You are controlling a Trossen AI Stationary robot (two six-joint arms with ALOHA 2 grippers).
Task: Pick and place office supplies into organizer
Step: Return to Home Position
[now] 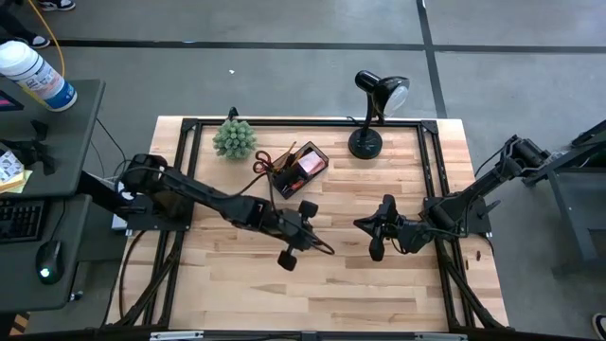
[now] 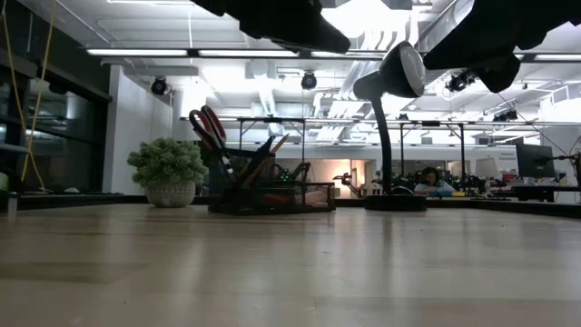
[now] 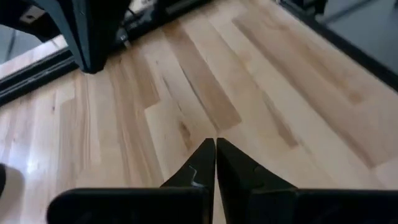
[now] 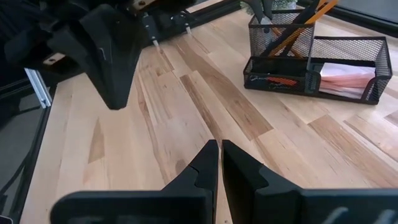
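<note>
1 table (image 1: 379,284); 2 arms, left arm (image 1: 204,197) & right arm (image 1: 473,199); 2 grippers, left gripper (image 3: 215,144) & right gripper (image 4: 220,144), 2 fingers (image 3: 198,167) ea.; 1 organizer (image 4: 280,81) at far centre of table; in it 1 pr scissors (image 2: 211,127), 1 pink sticky pad (image 4: 345,78), at least 1 orange pencil (image 4: 297,26), exact no. unclear; 1 desk lamp (image 1: 379,95) to organizer's right; 1 plant (image 1: 234,138) to its left; side desk (image 1: 85,104) at left w/ 1 bottle (image 1: 36,76), 1 keyboard (image 1: 19,220), 1 mouse (image 1: 47,258); 1 person (image 2: 431,179) in room beyond.
</note>
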